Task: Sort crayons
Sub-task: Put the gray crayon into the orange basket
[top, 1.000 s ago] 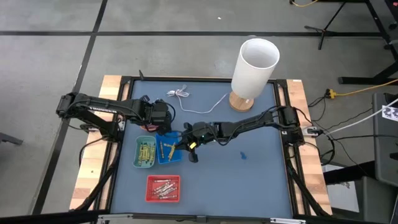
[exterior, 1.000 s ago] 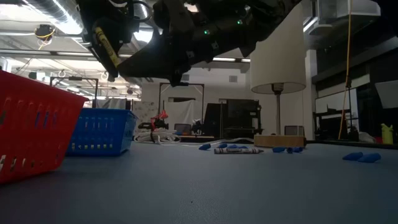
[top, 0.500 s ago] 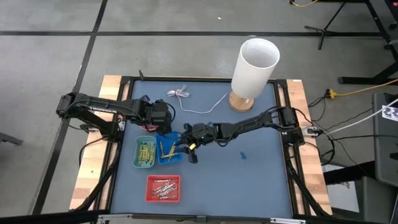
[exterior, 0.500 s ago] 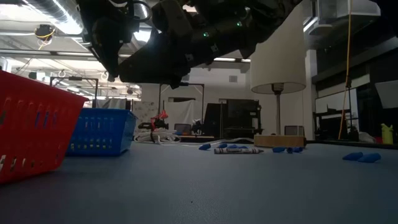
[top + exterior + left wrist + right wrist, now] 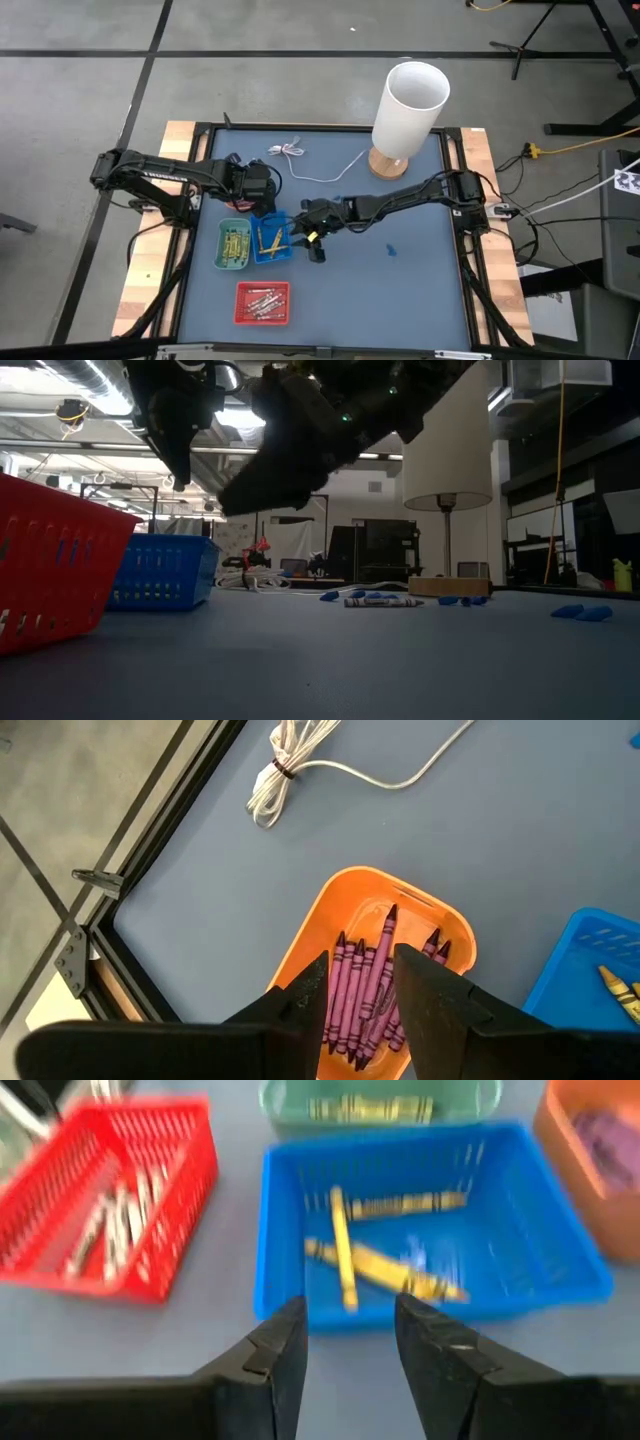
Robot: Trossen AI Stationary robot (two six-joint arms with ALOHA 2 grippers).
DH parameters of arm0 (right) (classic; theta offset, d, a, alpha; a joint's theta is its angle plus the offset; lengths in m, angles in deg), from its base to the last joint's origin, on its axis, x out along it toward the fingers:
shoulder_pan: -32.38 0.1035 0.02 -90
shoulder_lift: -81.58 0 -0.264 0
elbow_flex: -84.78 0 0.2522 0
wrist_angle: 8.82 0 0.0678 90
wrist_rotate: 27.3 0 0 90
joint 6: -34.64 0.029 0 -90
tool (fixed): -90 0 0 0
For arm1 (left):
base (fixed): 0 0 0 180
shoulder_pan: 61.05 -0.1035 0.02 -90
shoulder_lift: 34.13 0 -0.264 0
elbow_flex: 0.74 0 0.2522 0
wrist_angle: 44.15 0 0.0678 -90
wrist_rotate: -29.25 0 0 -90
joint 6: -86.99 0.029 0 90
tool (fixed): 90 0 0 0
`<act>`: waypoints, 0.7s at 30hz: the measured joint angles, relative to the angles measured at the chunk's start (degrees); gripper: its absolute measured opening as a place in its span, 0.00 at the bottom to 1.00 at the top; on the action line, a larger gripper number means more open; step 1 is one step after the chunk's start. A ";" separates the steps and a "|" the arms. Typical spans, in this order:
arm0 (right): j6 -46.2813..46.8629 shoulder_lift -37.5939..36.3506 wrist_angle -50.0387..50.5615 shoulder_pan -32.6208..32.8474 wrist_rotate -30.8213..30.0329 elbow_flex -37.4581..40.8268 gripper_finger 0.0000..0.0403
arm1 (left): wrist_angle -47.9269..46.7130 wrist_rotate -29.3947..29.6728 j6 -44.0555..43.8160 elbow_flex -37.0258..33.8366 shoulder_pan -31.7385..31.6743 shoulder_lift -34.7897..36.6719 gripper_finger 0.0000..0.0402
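Crayons lie sorted in small bins on our worktop [image 5: 400, 290]. Taking the blue bin [image 5: 271, 241] as landmark: the lamp [image 5: 408, 108] stands well behind it, the red bin [image 5: 262, 302] with whitish crayons [image 5: 110, 1220] sits in front, and yellow crayons [image 5: 380, 1265] rest inside. Our right fingers [image 5: 345, 1342] hover just beside it, apart and empty. Our left fingers [image 5: 360, 982] hang apart, empty, over purple crayons [image 5: 365, 995] in the orange bin [image 5: 350, 900].

Robotics lab, concrete floor [image 5: 80, 60], ceiling ducts [image 5: 60, 410] (industrial), equipment stands [image 5: 290, 530]
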 joint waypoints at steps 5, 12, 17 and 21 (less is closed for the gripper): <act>-4.17 -0.35 18.03 0.01 -0.05 -3.67 0.37 | 0.28 0.09 0.00 0.00 0.00 0.04 0.25; -6.63 -0.55 34.56 -0.01 -7.39 -4.24 0.37 | 0.90 0.09 0.00 0.00 0.02 0.04 0.25; -6.65 -0.55 40.42 0.00 -12.96 -4.22 0.37 | 1.14 0.07 0.00 0.00 0.02 0.04 0.25; -6.65 -0.25 41.93 -0.02 -15.00 -4.22 0.37 | 1.27 0.06 0.00 0.00 0.02 0.04 0.25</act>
